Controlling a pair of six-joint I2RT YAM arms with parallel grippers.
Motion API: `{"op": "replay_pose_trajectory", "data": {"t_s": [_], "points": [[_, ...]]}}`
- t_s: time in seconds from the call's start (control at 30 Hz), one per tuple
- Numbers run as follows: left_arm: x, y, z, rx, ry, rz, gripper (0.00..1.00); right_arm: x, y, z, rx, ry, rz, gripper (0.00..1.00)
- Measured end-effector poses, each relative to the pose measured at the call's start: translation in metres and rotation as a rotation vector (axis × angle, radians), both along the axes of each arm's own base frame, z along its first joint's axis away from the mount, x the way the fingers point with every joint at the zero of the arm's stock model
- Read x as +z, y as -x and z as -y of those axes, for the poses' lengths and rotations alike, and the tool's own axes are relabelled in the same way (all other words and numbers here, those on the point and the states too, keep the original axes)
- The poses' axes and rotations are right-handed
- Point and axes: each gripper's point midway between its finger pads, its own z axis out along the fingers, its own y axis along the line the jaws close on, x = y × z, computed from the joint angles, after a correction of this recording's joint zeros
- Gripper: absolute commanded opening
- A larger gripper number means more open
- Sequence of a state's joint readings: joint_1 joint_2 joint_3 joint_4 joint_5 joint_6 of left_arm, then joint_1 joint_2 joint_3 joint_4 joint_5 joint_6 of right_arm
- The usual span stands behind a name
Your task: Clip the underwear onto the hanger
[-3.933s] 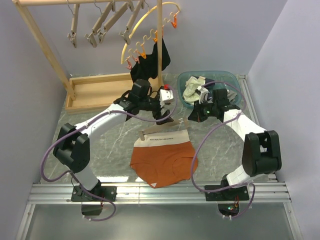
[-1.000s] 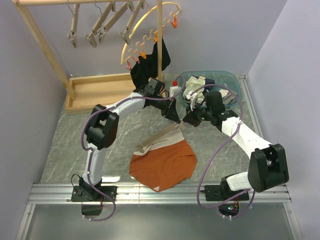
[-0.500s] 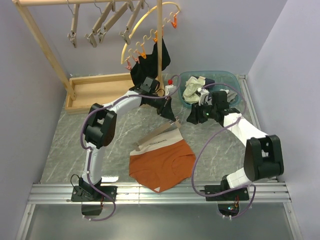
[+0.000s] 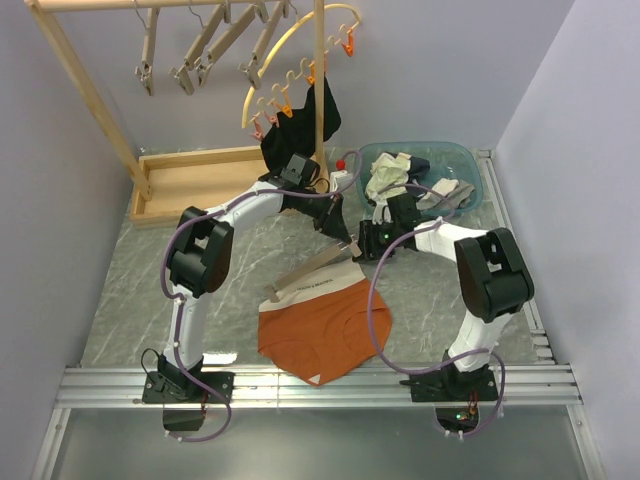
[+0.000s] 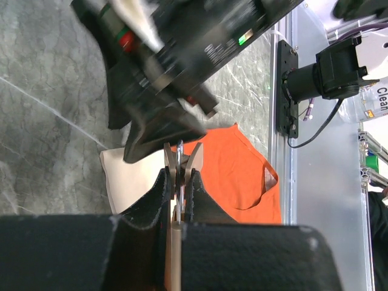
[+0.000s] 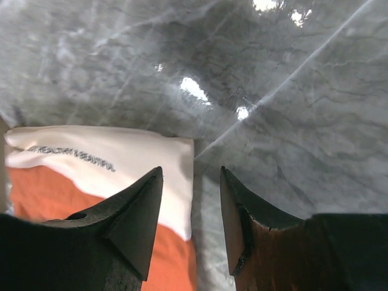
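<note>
- Left gripper (image 5: 179,182): jaws clenched on the right end of the hanger (image 4: 305,273), with a thin metal clip blade showing just past the fingertips.
- Right gripper (image 6: 191,174): jaws released, nothing between them. They hover over the right corner of the waistband (image 6: 109,154) and the bare marble table (image 6: 273,91).
- Hanger long axis: the bar slants from the left jaws down and away to its free left end, which lies lower, near the table.
- The underwear (image 4: 320,335) lies flat below both jaws. Its waistband edge runs along the bar and follows its slant; the leg end points toward the arm bases.
- In the way: the right gripper's black body sits right beside the left jaws, crowding the clip end.
- Behind the right jaws is a teal basin (image 4: 462,152) of cream and grey clothes.
- Behind the left jaws a black garment (image 4: 300,130) hangs on a yellow hoop (image 4: 270,55), with a wooden tray (image 4: 200,185) to its left.
</note>
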State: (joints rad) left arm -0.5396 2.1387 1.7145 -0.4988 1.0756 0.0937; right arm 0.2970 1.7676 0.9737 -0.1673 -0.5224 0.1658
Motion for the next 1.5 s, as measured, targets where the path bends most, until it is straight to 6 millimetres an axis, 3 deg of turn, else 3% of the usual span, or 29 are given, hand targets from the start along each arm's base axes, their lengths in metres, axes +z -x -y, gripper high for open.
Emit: {"op": "replay_pose_trajectory", "data": {"t_s": [0.13, 0.2, 0.33, 0.4, 0.6, 0.8, 0.97, 1.5], "points": [[0.000, -0.001, -0.001, 0.002, 0.000, 0.000, 0.00, -0.004, -0.001, -0.007, 0.001, 0.008, -0.012, 0.50], [0.000, -0.001, -0.001, 0.003, 0.000, 0.000, 0.00, -0.005, -0.002, -0.011, 0.005, 0.011, -0.009, 0.45], [0.000, -0.002, -0.002, 0.006, 0.000, 0.000, 0.00, -0.008, 0.000, -0.015, 0.011, 0.007, -0.021, 0.09], [-0.001, -0.003, -0.003, 0.009, -0.001, -0.003, 0.00, -0.009, 0.001, -0.015, 0.014, 0.003, -0.024, 0.00], [-0.006, -0.005, -0.009, 0.022, -0.008, -0.015, 0.00, -0.001, 0.000, -0.013, 0.022, -0.038, -0.014, 0.00], [-0.010, -0.008, -0.014, 0.037, -0.010, -0.022, 0.00, 0.026, 0.002, -0.003, 0.028, -0.112, 0.057, 0.00], [-0.011, -0.010, -0.015, 0.043, -0.008, -0.020, 0.00, 0.046, 0.012, -0.006, 0.080, -0.165, 0.131, 0.00], [-0.010, -0.009, -0.015, 0.035, -0.001, -0.018, 0.00, 0.068, 0.018, -0.008, 0.148, -0.187, 0.232, 0.00]]}}
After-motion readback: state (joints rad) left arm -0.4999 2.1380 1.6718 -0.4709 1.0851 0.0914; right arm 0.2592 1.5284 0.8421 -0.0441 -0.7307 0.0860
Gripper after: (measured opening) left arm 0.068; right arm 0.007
